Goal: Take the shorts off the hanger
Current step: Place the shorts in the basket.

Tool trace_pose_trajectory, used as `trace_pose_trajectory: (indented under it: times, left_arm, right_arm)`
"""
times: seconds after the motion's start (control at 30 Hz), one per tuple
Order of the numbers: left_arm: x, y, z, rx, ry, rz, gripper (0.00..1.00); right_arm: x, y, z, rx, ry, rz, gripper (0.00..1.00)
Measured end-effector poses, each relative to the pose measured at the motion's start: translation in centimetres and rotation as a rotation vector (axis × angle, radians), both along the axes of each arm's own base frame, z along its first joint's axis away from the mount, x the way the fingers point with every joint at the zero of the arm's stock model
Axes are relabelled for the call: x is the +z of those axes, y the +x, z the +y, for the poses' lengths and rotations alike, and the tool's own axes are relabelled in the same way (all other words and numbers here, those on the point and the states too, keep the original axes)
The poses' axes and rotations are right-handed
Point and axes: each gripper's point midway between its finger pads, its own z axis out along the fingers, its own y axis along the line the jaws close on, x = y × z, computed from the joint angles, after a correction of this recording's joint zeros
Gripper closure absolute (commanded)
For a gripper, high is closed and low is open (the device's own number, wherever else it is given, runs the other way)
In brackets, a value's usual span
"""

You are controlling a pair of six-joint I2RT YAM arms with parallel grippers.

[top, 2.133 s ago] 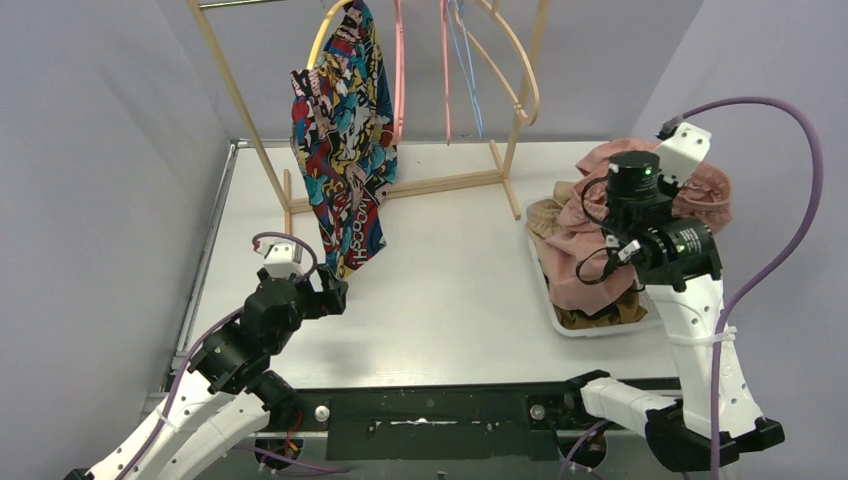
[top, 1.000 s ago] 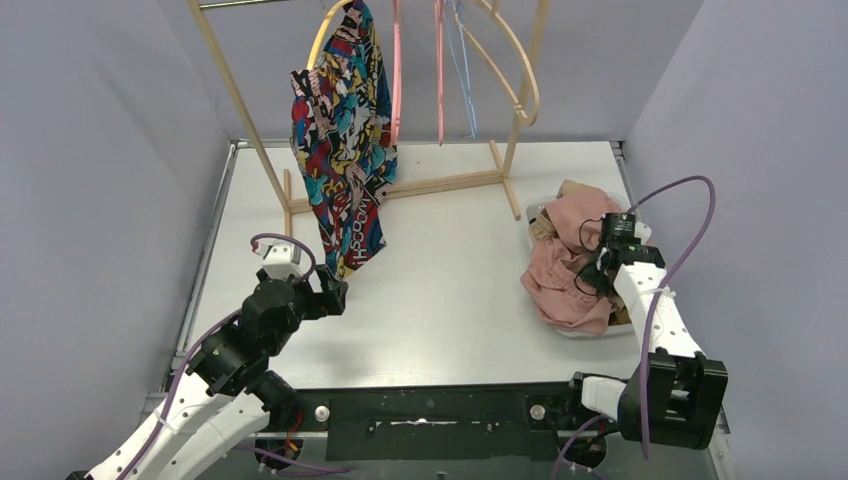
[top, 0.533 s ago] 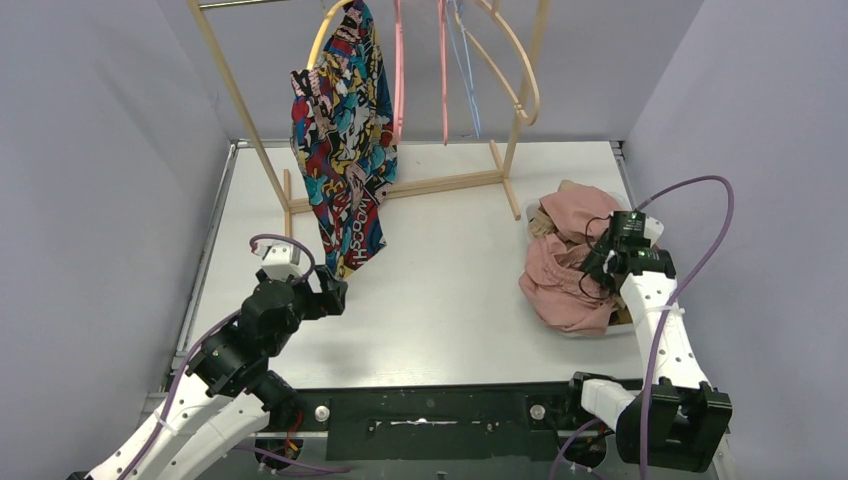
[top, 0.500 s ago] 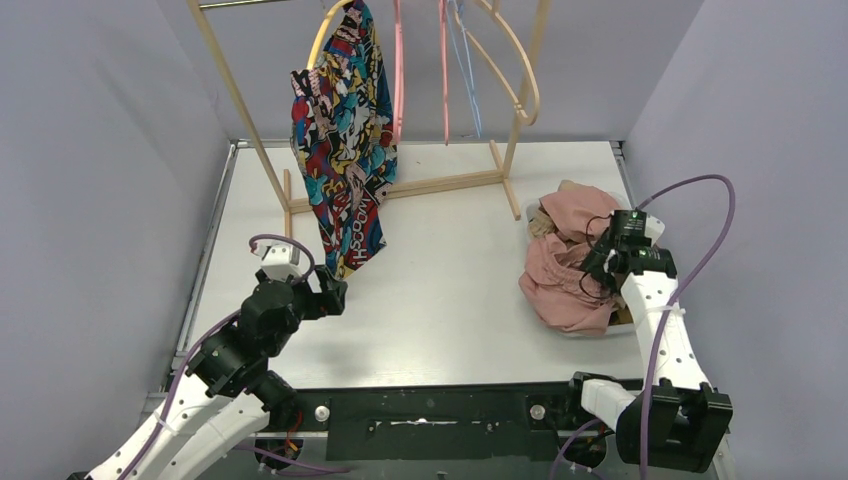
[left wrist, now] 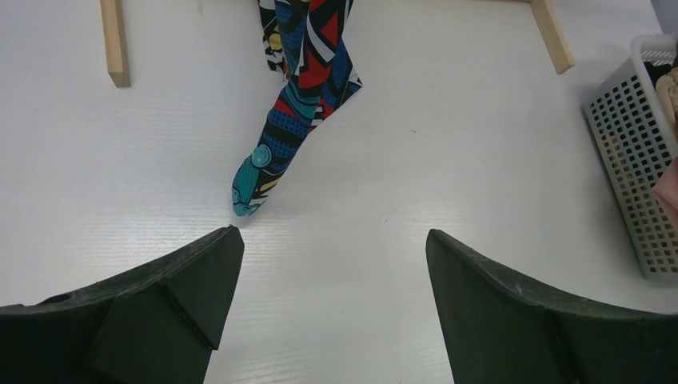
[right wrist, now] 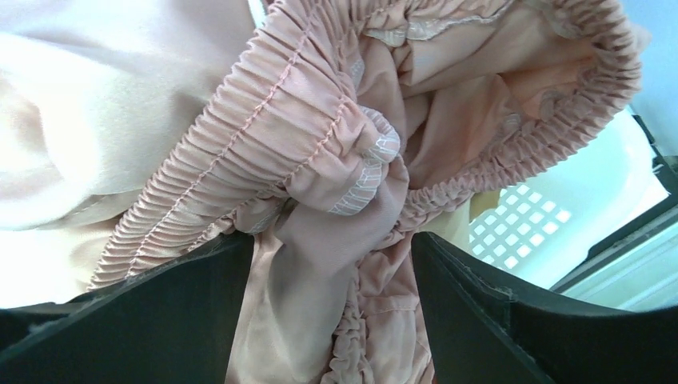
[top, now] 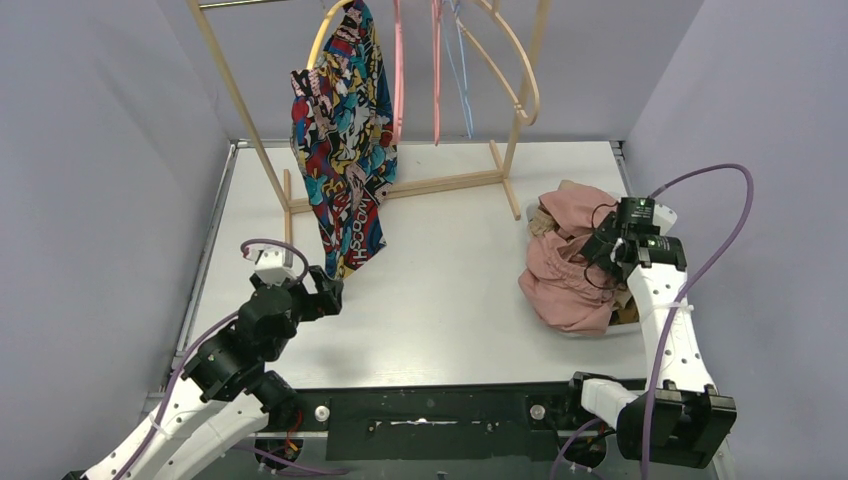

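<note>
Left wrist view: I see my left gripper [left wrist: 332, 240] wide open above the table [left wrist: 448, 160], near the hem of the print shorts [left wrist: 300, 104], which hang on a hanger [top: 322, 32]. My right gripper [right wrist: 328, 240] is spread wide, straddling the pink shorts [right wrist: 264, 136] in the basket [left wrist: 632, 144].

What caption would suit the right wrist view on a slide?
Open right gripper over the pink shorts, gathered waistband between its fingers, white basket behind.
</note>
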Motion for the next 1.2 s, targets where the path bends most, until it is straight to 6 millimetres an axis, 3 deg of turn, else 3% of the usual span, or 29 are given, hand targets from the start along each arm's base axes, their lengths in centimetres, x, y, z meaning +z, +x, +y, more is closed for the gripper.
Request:
trace_pose_trajectory:
  times: [0.17, 0.3, 0.5, 0.63, 0.7, 0.8, 0.9, 1.0, 1.07, 1.2]
  left_arm:
    - [0.3, 0.0, 0.3, 0.016, -0.01, -0.013, 0.15]
    - [0.3, 0.0, 0.3, 0.016, -0.01, -0.012, 0.14]
    - [0.3, 0.0, 0.3, 0.016, -0.008, -0.011, 0.14]
    - [0.4, 0.0, 0.3, 0.016, -0.013, -0.017, 0.14]
    - [0.6, -0.1, 0.4, 0.016, -0.019, -0.023, 0.15]
    - [0.8, -0.2, 0.3, 0.011, -0.023, -0.031, 0.14]
    - [0.9, -0.3, 0.1, -0.003, -0.026, -0.035, 0.15]
    - [0.9, -0.4, 0.0, -0.013, -0.026, -0.038, 0.15]
    - [0.9, -0.4, -0.1, -0.014, -0.025, -0.038, 0.15]
    - [0.9, -0.4, 0.0, -0.013, -0.025, -0.039, 0.14]
  right_arm:
    - [1.1, -0.1, 0.9, 0.0, 0.042, -0.011, 0.15]
    - [4.0, 0.2, 1.1, -0.011, 0.051, -0.071, 0.14]
    - [8.7, 0.8, 1.7, 0.004, 0.075, -0.222, 0.27]
    - [9.1, 1.5, 2.0, 0.025, 0.085, -0.259, 0.32]
    - [8.1, 2.0, 2.1, 0.032, 0.087, -0.244, 0.35]
    - [4.9, 2.5, 2.0, 0.037, 0.095, -0.187, 0.34]
    - [-1.1, 1.7, 2.3, 0.031, 0.119, -0.073, 0.33]
    - [-5.6, 0.4, 2.6, 0.021, 0.138, -0.006, 0.34]
    - [-6.4, 0.2, 2.6, 0.019, 0.138, 0.001, 0.34]
    - [-4.9, 0.5, 2.2, 0.019, 0.117, -0.006, 0.29]
